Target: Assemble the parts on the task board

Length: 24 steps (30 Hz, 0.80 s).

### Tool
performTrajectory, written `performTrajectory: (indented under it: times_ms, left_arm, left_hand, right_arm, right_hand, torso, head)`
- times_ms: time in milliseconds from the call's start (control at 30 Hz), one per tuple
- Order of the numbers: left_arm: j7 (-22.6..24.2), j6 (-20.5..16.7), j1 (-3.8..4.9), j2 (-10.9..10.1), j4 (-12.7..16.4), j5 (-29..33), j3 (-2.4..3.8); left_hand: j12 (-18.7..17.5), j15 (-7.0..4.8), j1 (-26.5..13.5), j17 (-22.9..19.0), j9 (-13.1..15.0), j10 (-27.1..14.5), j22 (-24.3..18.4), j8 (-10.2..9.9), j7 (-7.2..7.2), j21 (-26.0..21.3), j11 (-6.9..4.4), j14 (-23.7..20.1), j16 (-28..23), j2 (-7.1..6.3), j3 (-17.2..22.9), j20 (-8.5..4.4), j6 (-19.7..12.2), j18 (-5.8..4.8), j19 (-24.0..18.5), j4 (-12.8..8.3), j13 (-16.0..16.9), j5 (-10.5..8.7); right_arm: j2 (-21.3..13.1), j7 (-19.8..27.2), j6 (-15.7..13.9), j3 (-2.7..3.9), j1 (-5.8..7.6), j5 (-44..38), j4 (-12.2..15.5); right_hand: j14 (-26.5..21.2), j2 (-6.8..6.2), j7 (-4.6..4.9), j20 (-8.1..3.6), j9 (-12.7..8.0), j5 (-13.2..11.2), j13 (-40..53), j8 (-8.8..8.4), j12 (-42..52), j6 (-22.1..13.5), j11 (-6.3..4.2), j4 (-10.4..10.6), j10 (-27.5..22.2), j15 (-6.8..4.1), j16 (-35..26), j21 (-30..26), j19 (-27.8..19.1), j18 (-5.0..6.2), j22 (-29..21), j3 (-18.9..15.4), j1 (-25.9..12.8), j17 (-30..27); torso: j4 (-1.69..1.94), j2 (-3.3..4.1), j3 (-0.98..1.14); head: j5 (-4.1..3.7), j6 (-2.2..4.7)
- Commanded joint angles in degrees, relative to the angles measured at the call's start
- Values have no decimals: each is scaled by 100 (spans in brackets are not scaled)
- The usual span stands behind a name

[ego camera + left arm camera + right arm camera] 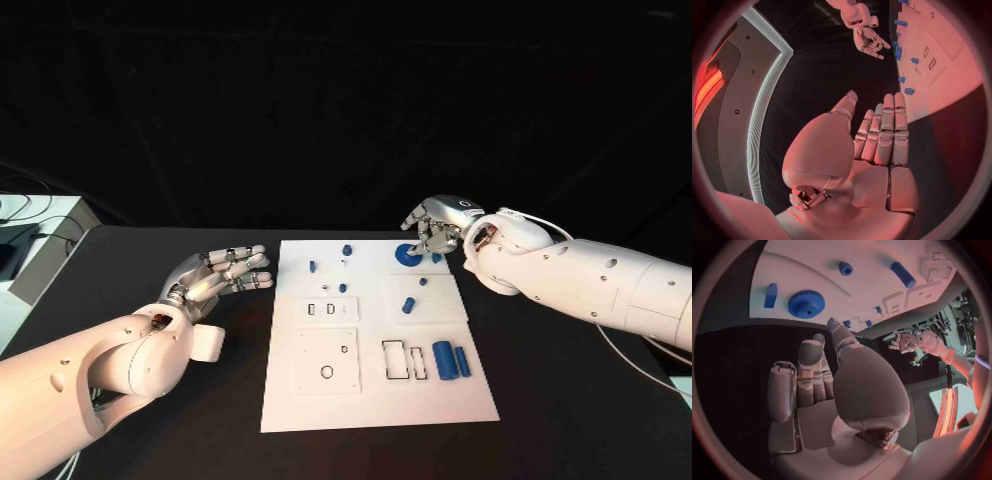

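The white task board lies in the middle of the black table. A blue gear sits near its far right corner, also seen as the gear beside a small blue block. My right hand hovers just beyond that corner, fingers apart and holding nothing; in its wrist view the right hand reaches toward the gear without touching it. Two blue cylinders lie side by side at the board's right. My left hand is to the left of the board, fingers straight and empty, as the left hand shows.
Small blue pieces are scattered over the board's far half, among them a short peg and a stud. White inset plates with slots sit on the near half. A pale cabinet stands off the table's left edge.
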Motion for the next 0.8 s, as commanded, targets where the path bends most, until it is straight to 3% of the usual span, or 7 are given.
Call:
performTrajectory:
  times_ms: [33, 200, 300, 333, 500, 800]
  left_arm:
    - [46, 93, -6, 12, 7, -33, 4]
    - [41, 94, -7, 14, 4, -34, 4]
    - [38, 95, -7, 16, 1, -34, 4]
    - [36, 95, -7, 17, -3, -34, 4]
    - [32, 92, -7, 22, -12, -34, 4]
    - [17, 84, -7, 42, -30, -34, 4]
  left_hand:
    - [-10, 20, -23, -3, 7, -10, -4, 2, -2, -20, 11, -39, -9, 14, -16, 9, -11, -75, -30, -24, 8, -32]
    - [-10, 20, -23, -3, 7, -10, -4, 2, -2, -20, 11, -39, -9, 14, -16, 9, -11, -75, -30, -24, 8, -32]
    - [-10, 20, -23, -3, 7, -10, -4, 2, -2, -20, 11, -39, -9, 14, -16, 9, -11, -75, -30, -24, 8, -32]
    - [-10, 20, -23, -3, 7, -10, -4, 2, -2, -20, 11, -39, -9, 14, -16, 9, -11, -75, -30, -24, 8, -32]
    - [-10, 20, -23, -3, 7, -10, -4, 2, -2, -20, 11, -39, -9, 14, -16, 9, -11, -75, -30, -24, 8, -32]
    - [-11, 20, -32, -2, 7, -12, -3, 2, 5, -18, 13, -37, -9, 22, -16, 10, -11, -75, -28, -17, 8, -33]
  right_arm:
    - [51, -293, 376, 3, 7, -500, -86]
    - [132, -420, 484, -3, 7, -615, -211]
    - [176, -488, 551, -8, 7, -677, -274]
    - [202, -531, 603, -12, 6, -714, -309]
    - [269, -598, 740, -26, 2, -763, -376]
    - [396, -591, 801, -38, -4, -618, -518]
  right_hand:
    - [-17, -111, 11, 25, 0, -28, -11, -12, -40, -120, 9, 96, 31, 9, -18, -17, 520, -99, 1248, 22, 5, 68]
    - [-8, -178, 21, 33, 7, -23, 438, -14, 337, -178, 20, 248, -66, 19, 28, 23, 523, -101, 1262, 44, 6, 275]
    - [-15, -144, -9, 40, 11, -4, -241, -11, -341, -92, 19, 255, -60, 19, -15, -9, 520, -92, 1252, 57, 10, 316]
    - [4, -142, -19, 24, 4, -4, -230, -12, -213, -89, -3, 225, 47, 8, -34, 4, 522, -97, 1256, 13, -14, 334]
    - [11, -202, 9, 56, 3, -8, 1022, -22, 1145, -224, 54, 283, -439, 42, -2, 39, 523, -89, 1266, 38, -67, 435]
    - [11, -117, 26, 86, 9, 140, 1582, -13, 1999, -162, 70, 229, -198, 56, 113, 109, 527, -94, 1282, 54, -121, 437]
  torso:
    - [6, -4, -11]
    - [7, -11, -14]
    - [15, -12, -18]
    - [14, -12, -14]
    - [13, -8, -10]
    - [11, -14, -7]
  head:
    - [-13, -25]
    - [-17, -41]
    - [-23, -45]
    - [-20, -45]
    - [-29, -48]
    - [-14, -60]
